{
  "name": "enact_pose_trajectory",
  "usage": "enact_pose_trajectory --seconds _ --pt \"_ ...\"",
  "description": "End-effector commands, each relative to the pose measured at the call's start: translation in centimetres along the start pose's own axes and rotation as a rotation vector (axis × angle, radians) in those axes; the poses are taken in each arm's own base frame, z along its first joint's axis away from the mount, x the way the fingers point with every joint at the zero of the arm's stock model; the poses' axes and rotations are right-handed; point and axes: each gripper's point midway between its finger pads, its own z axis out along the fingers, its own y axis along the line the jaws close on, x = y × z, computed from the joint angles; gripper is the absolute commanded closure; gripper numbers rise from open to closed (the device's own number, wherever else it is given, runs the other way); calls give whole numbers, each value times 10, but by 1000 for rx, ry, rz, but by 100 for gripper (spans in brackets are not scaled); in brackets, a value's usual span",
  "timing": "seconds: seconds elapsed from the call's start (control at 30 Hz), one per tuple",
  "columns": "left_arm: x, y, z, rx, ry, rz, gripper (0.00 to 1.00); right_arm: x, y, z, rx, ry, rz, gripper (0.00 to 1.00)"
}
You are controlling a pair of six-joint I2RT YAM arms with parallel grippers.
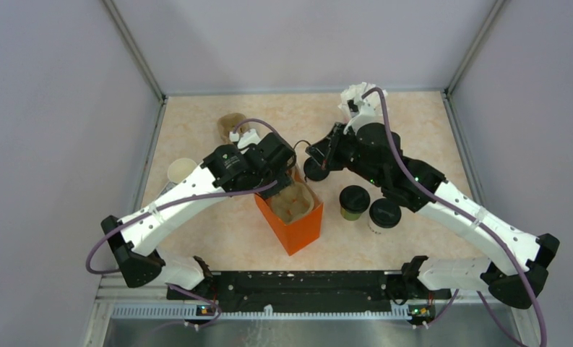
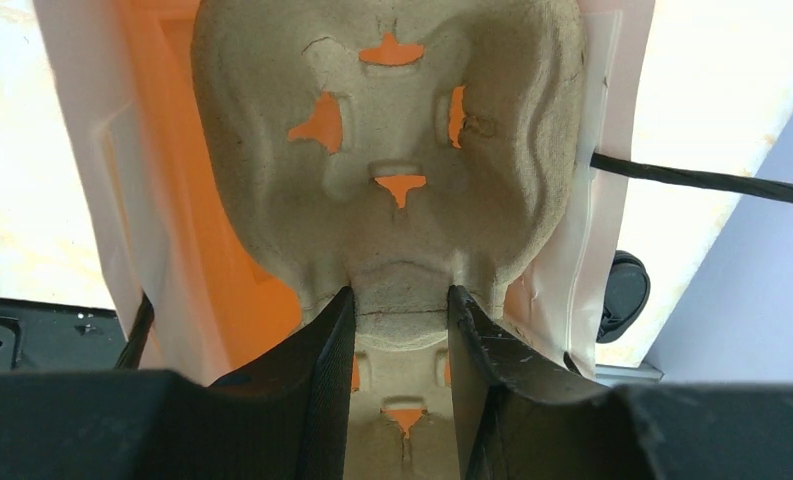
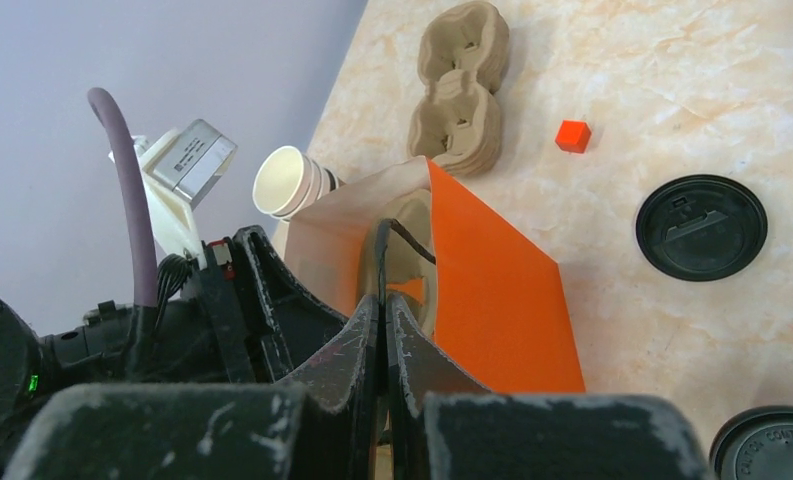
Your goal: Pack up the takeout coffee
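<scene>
Left tool (image 2: pixel 400 300) – pinching middle neck of pulp cup carrier (image 2: pixel 392 230), carrier sunk inside orange bag (image 1: pixel 301 228). Right tool (image 3: pixel 384 300) pressed together on black handle (image 2: pixel 692 178) at bag's far side. Takeout coffee (image 1: pixel 354 196) – upright on table (image 1: pixel 413 123), right of bag, outside it, just beside second lidded cup (image 1: pixel 384 212).

Rough, matt pulp tray (image 2: pixel 392 240) — plastic-lidded paper takeout coffee (image 1: pixel 354 201).
</scene>
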Motion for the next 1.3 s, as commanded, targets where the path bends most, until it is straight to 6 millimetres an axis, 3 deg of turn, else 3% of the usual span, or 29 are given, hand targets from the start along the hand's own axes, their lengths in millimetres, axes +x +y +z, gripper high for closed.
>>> enact_pose_trajectory --seconds 0.0,0.27,0.37,0.43,0.67,0.77,1.0,1.27 --pt "-5 10 4 -51 -40 10 65 -2 16 -5 -78 -6 -10 100" --pt "-3 17 19 -103 -52 22 66 4 14 -3 -80 7 -14 100" --pt "-2 15 18 -110 -45 25 54 4 15 -4 -86 9 -23 100" --pt "-4 7 14 -84 -44 23 52 5 14 -4 -86 8 -28 100" --pt "-17 -33 -18 78 -40 21 37 16 2 -3 -67 22 -56 100" --pt "-21 -38 -32 121 -37 19 28 18 0 -3 -67 22 -72 100" --pt "-23 -45 -53 223 -27 -24 27 25 -8 1 -59 31 -126 100" --pt "-47 -84 -116 590 -117 21 26 29 -17 3 -55 30 -235 100"
